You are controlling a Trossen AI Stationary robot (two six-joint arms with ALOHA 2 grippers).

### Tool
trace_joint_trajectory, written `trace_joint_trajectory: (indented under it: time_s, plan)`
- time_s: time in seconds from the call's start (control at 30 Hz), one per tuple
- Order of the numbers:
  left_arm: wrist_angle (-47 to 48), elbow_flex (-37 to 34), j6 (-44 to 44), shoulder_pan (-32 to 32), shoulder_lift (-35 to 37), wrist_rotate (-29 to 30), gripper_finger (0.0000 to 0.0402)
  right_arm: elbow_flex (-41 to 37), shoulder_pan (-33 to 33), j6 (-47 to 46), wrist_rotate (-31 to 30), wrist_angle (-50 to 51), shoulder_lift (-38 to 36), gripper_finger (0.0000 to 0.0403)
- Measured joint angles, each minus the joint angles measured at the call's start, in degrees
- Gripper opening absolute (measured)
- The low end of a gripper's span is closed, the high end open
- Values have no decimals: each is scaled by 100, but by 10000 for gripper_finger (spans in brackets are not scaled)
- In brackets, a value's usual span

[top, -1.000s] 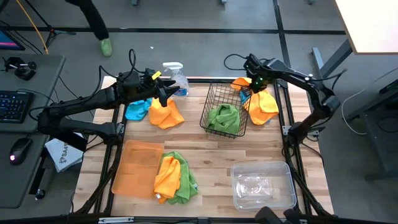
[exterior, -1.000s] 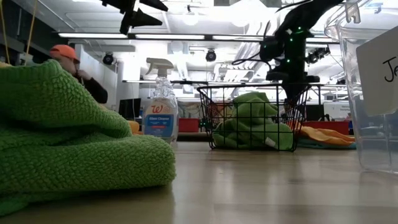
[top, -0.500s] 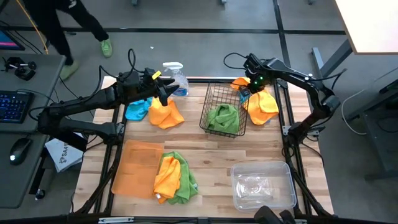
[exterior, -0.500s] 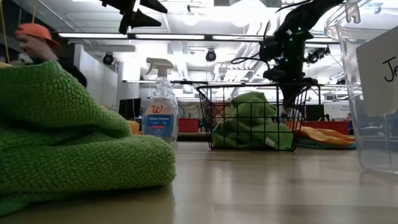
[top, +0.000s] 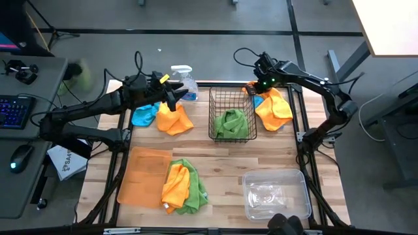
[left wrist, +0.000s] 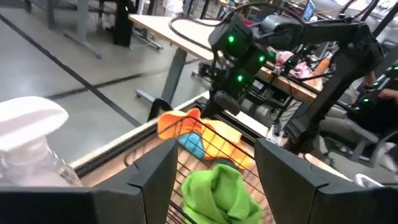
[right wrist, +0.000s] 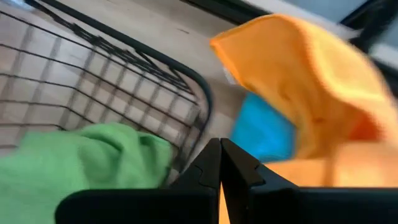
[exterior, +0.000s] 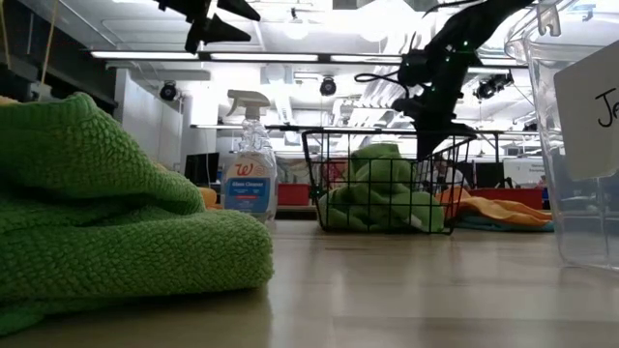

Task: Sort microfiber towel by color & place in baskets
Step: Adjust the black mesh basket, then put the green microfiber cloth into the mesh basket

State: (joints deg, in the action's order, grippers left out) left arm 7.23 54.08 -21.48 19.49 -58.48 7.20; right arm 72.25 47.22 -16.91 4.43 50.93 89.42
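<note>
From above, the wire basket (top: 230,117) with a green towel (top: 231,124) in it has slid a little toward the left arm's side and sits squarer than half a second ago. The right gripper (top: 260,83) hangs at the basket's far right corner and has pulled back slightly toward the far edge of the desk (top: 222,166). Beside it lie an orange towel (top: 275,108) and a blue towel (top: 258,100). The left gripper (top: 171,99) has not moved; it waits over another orange towel (top: 173,119), next to a blue towel (top: 144,115) and the spray bottle (top: 185,82). Nearer the front, an orange and green pile (top: 183,185) overlaps the orange tray (top: 144,177), and the clear bin (top: 275,194) holds nothing.

At desk height, the basket (exterior: 382,181) shows the same shift, and the right arm above it is tilted where it stood upright before.

The left wrist camera shows its own fingers (left wrist: 152,174) spread wide with nothing between them, the basket and towels beyond.

The right wrist camera shows its fingers (right wrist: 219,163) closed together, empty, near the basket rim (right wrist: 155,62), with orange and blue cloth just past it.

In my judgement the basket was nudged, not loaded: no towel changed place, so the sorting stands where it was, with the orange and blue cloths beside the basket likely next.
</note>
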Motion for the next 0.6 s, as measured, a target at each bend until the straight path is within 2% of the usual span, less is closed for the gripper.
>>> trace_joint_trajectory:
  time_s: [0.1, 0.17, 0.23, 0.43, 0.6]
  plan:
    - [182, 13, -441, -77, -120, -564, 201, 0, 3, 178, -298, 272, -335, 0]
    - [534, 14, -583, -340, -347, -1191, 201, 0, 3, 239, -434, 454, -624, 0]
    - [880, 2, -709, -776, -649, -1498, 201, 0, 3, 239, -466, 606, -954, 0]
    - [1112, 92, -311, -2211, -1662, -1593, 201, 0, -2, 190, -444, 1230, -1874, 0]
    - [2120, 782, 519, -2749, -2588, -1588, 201, 0, -2, 193, -444, 1551, -2416, 0]
